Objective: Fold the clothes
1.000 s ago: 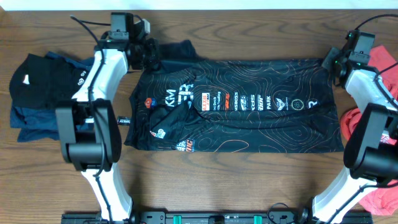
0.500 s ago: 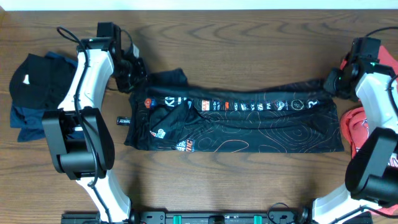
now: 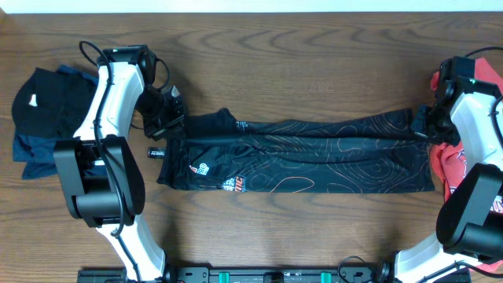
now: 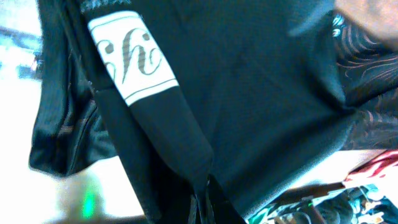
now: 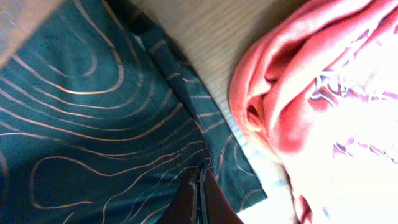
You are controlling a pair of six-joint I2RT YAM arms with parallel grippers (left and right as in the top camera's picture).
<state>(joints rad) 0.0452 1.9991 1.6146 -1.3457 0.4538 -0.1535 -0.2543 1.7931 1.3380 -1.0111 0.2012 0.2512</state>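
Note:
The black jersey [image 3: 314, 153] with orange contour lines lies across the table middle, its far edge folded toward the near edge, most logos hidden. My left gripper [image 3: 169, 118] is shut on the jersey's left upper edge; in the left wrist view black cloth [image 4: 249, 93] with a white label [image 4: 130, 56] fills the frame. My right gripper [image 3: 424, 126] is shut on the jersey's right upper edge; the right wrist view shows the contour-lined cloth [image 5: 93, 124] pinched at the fingertips [image 5: 199, 186]. A red T-shirt [image 3: 471, 157] lies at the right edge, also in the right wrist view [image 5: 311, 81].
A pile of black and dark blue garments [image 3: 47, 118] lies at the far left. A small black tag [image 3: 156, 152] lies on the wood beside the jersey's left edge. The table's near rail [image 3: 259, 275] runs along the bottom.
Both grippers have pulled the jersey's far edge toward the near side, folding it over. Most of the sponsor logos, visible before, are now covered, and the jersey forms a narrower band.

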